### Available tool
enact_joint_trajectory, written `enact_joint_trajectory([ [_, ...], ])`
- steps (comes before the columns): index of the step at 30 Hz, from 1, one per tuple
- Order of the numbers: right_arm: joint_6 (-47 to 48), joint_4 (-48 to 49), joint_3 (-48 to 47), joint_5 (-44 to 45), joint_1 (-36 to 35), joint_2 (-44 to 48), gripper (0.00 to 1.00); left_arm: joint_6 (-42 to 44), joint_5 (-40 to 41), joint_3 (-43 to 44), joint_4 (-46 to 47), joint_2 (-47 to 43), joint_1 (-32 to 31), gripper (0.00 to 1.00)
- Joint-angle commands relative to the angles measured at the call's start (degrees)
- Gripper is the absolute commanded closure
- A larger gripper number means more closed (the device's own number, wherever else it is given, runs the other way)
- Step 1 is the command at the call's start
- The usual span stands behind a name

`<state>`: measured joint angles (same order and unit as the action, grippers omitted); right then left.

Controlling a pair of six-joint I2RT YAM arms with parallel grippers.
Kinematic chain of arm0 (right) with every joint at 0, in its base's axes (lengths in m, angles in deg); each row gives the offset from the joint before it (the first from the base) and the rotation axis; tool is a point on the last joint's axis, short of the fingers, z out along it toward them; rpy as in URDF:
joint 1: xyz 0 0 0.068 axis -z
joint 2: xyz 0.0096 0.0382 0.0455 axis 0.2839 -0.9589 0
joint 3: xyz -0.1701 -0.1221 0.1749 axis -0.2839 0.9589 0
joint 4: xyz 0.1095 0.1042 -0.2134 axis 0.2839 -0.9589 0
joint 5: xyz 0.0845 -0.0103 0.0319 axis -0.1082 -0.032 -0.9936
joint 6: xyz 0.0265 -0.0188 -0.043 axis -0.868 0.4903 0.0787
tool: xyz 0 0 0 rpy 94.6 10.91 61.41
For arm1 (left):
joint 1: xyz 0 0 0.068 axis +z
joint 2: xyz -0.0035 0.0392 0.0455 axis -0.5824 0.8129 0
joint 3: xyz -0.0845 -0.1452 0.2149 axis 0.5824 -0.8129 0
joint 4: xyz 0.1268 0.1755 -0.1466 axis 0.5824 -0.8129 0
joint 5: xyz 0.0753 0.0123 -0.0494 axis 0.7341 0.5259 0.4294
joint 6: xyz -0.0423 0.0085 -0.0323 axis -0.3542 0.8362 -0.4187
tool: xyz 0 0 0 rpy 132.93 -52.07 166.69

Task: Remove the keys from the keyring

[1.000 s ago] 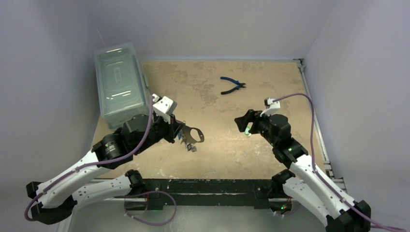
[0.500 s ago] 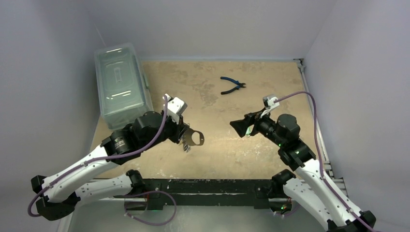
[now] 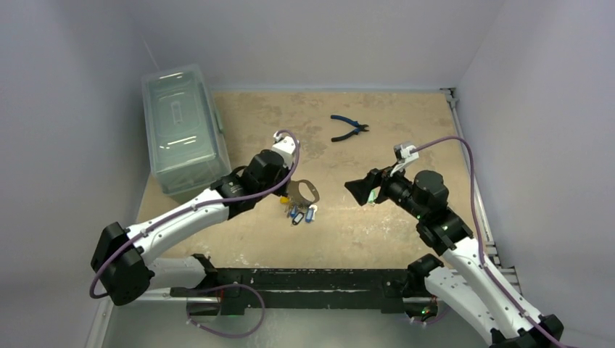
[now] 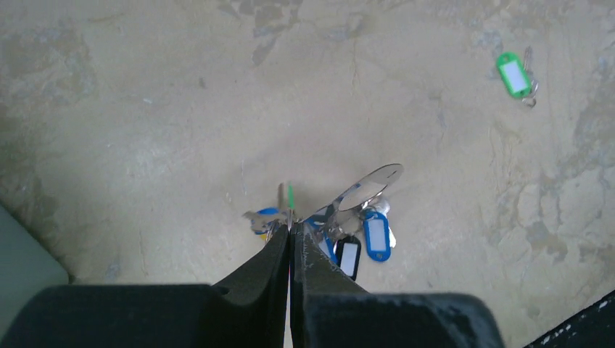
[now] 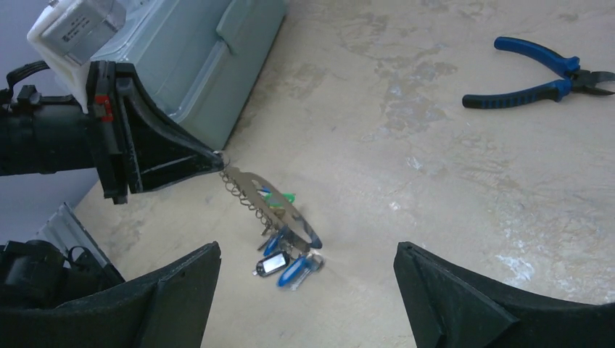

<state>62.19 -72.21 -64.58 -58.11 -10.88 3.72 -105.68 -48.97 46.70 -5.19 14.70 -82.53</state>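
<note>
Over the worn table, the left gripper, pinching the keyring, has carried the keys nearer the right gripper, whose jaws now spread wide to take one.

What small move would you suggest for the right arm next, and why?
Probably ease the open right claw forward toward the small blue-tagged keys and close on one. The left claw is shut on one end of the pale silver oval keyring, holding it tilted, with the keys hanging beneath it, and the right claw stands apart, facing them.
</note>
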Motion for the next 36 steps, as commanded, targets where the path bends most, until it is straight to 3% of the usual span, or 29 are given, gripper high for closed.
enact_joint_trajectory([
  [1, -0.4, 0.1, -0.9, 1.4, -0.1, 1.0, 0.05, 1.0, -4.8, 1.1, 12.6, 2.3, 1.4, 1.00],
  [3, -0.5, 0.2, -0.6, 1.4, -0.1, 0.9, 0.05, 0.4, -6.1, 1.5, 13.2, 4.0, 1.7, 0.97],
  [9, -0.7, 0.6, -0.1, 1.4, -0.1, 0.7, 0.03, -0.9, -7.3, 0.6, 14.5, 4.3, 2.5, 0.52],
  [12, -0.5, 0.1, -0.6, 1.2, 0.0, 0.7, 0.02, -0.9, -7.3, 1.0, 13.4, 2.8, 2.8, 0.35],
  [14, -0.4, -0.3, -0.8, 1.2, -0.1, 1.1, 0.02, -1.0, -7.5, 1.6, 11.9, 1.2, 3.0, 0.30],
  [15, -0.4, -0.5, -0.9, 1.3, -0.1, 1.5, 0.01, -1.1, -7.9, 1.8, 11.4, -0.3, 3.1, 0.19],
  [16, -0.4, -0.8, -0.9, 1.5, -0.1, 2.1, 0.01, -1.3, -8.3, 1.7, 10.9, -1.9, 3.1, 0.15],
  [20, -0.7, -2.7, -1.6, 3.3, -0.1, 4.5, 0.01, -4.4, -6.6, 2.1, 7.5, -9.3, 3.1, 0.07],
  [27, -1.8, -4.8, -1.6, 7.6, -0.1, 11.1, 0.01, -8.5, 9.3, 4.8, -4.1, -25.5, 3.1, 0.01],
  [33, -4.6, -6.6, -0.7, 14.1, -0.1, 17.3, 0.01, -11.8, 22.1, 6.7, -15.0, -31.2, 3.1, 0.01],
  [36, -4.9, -6.8, -0.9, 15.6, -0.1, 18.4, 0.01, -12.5, 24.7, 6.2, -16.8, -32.6, 3.1, 0.01],
])
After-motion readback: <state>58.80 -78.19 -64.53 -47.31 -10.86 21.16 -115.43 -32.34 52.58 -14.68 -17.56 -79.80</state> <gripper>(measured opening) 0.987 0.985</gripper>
